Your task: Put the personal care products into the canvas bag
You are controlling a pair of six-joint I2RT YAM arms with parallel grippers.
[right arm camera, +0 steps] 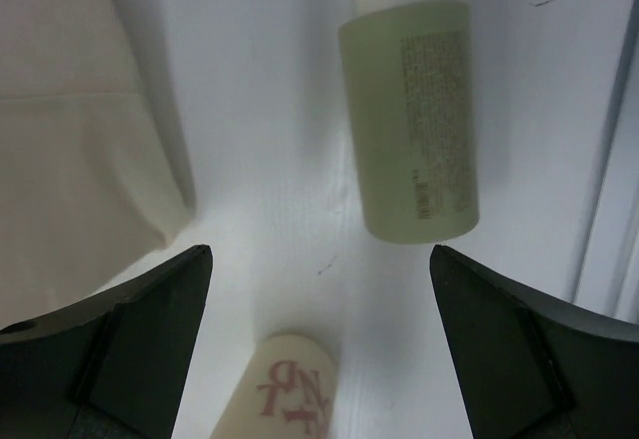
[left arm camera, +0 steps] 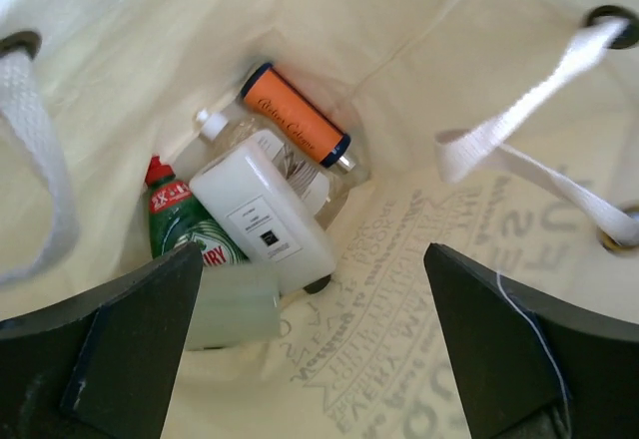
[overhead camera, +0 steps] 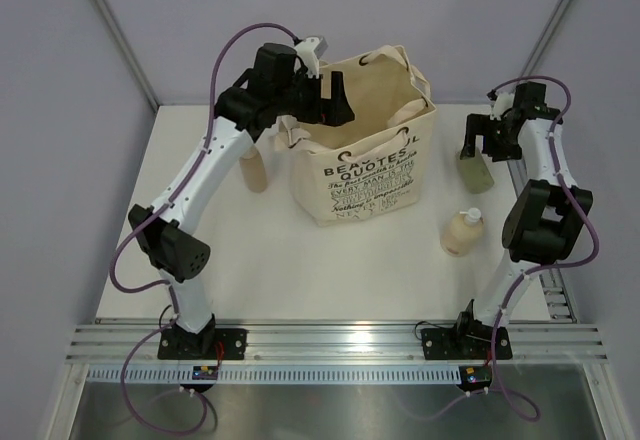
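Note:
The cream canvas bag with black lettering stands mid-table. My left gripper hangs open and empty over its left rim. In the left wrist view the open gripper looks into the bag. Inside lie an orange bottle, a white bottle, a green bottle with a red cap, a clear pump bottle and a blurred sage-green tube. My right gripper is open and empty above a sage-green tube. A beige bottle stands nearer.
An amber-cream bottle stands left of the bag, partly behind my left arm. The bag's side fills the left of the right wrist view. A white handle strap hangs across the bag's opening. A metal rail runs along the near edge.

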